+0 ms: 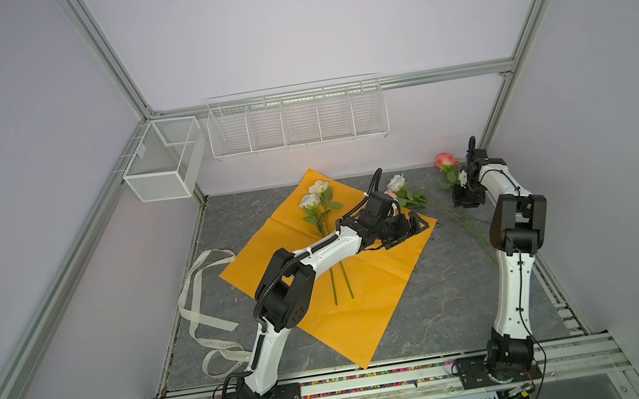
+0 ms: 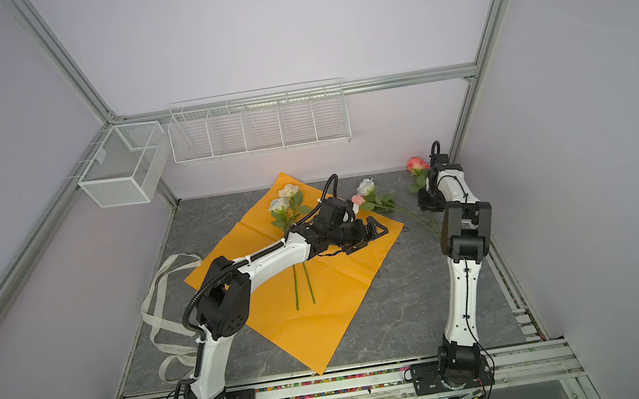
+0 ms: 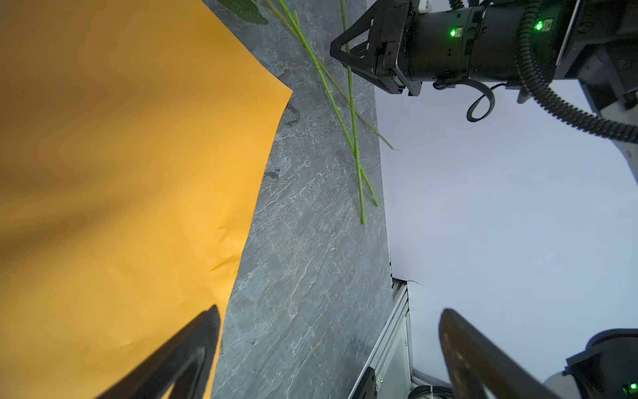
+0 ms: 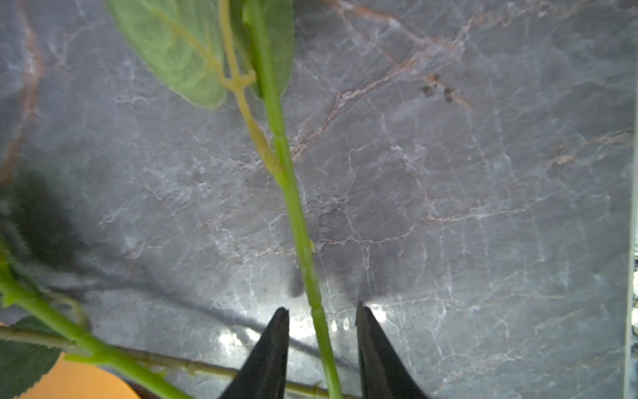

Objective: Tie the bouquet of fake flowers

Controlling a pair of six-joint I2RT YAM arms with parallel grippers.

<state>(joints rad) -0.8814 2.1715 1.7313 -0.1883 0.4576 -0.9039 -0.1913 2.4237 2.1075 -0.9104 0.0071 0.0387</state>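
No wrapped bouquet shows. The fake flowers lie loose. Two white roses (image 1: 315, 195) (image 2: 284, 197) rest on a flat orange paper sheet (image 1: 323, 305) (image 2: 322, 300). A white and a pale pink rose (image 1: 396, 184) (image 2: 365, 187) lie right of the sheet, and a pink rose (image 1: 446, 160) (image 2: 417, 163) lies at the far right. My left gripper (image 1: 410, 234) (image 2: 369, 239) (image 3: 328, 317) hovers open and empty over the sheet's right corner. My right gripper (image 1: 464, 198) (image 2: 429, 203) (image 4: 321, 311) is down on the table, open. Its fingers straddle a green stem (image 4: 293, 207) with a gap on each side.
A cream printed ribbon (image 1: 205, 299) (image 2: 165, 313) lies looped at the table's left edge. A white wire rack (image 1: 297, 121) hangs on the back wall and a mesh basket (image 1: 162, 162) on the left wall. Long stems (image 1: 464, 227) cross the table by the right arm. The right wall stands close.
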